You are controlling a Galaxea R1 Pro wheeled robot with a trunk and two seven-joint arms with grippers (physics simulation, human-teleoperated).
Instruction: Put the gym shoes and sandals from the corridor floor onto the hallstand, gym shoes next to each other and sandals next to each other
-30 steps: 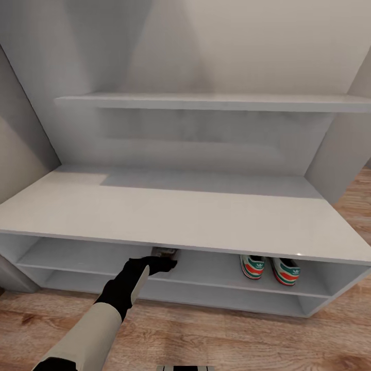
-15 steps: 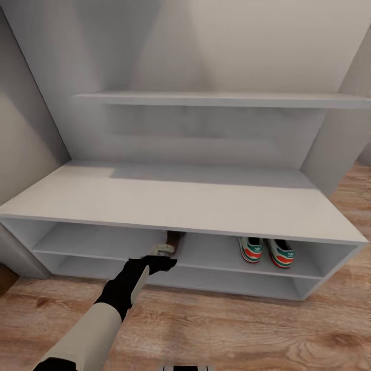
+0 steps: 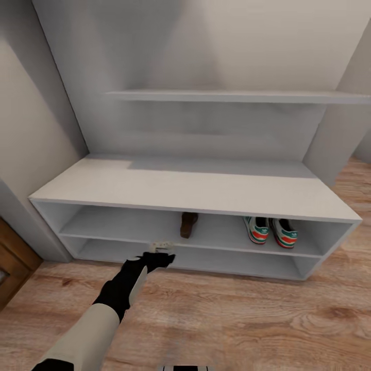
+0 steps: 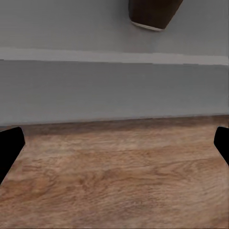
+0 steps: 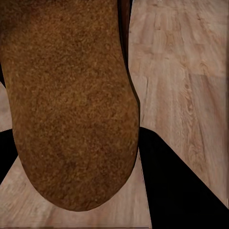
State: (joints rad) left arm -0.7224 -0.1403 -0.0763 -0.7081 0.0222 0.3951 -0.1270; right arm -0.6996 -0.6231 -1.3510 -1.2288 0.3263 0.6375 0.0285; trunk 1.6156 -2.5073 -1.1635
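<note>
The whole head view is now sitting further back from the hallstand (image 3: 196, 190) than a second ago, so the camera has moved, and more of the corridor floor (image 3: 232, 314) is showing in front of the unit. One sandal (image 3: 189, 224) is now lying alone on the upper shelf tier, near the middle, apart from the left pincer (image 3: 161, 250), which a second ago was reaching under the top board right beside it. The two gym shoes (image 3: 269, 230) are sitting side by side on the same tier, to the right of the sandal, heels facing out. The left wrist view is showing what the head view cannot: the left pincer's dark fingertips (image 4: 9, 148) are standing wide apart with nothing between them, looking over floor planks toward the grey front of the unit, with the rounded end of the brown sandal (image 4: 152, 13) resting on the shelf above. The right wrist view is showing the other sandal (image 5: 71, 100), its grainy brown sole close against the camera, with wood flooring behind it and the dark fingers (image 5: 186, 186) beside it; the right pincer is gripping this sandal. The left arm is stretching forward and low, the forearm pale, the wrist black, the pincer hanging just in front of the lower shelf edge.
</note>
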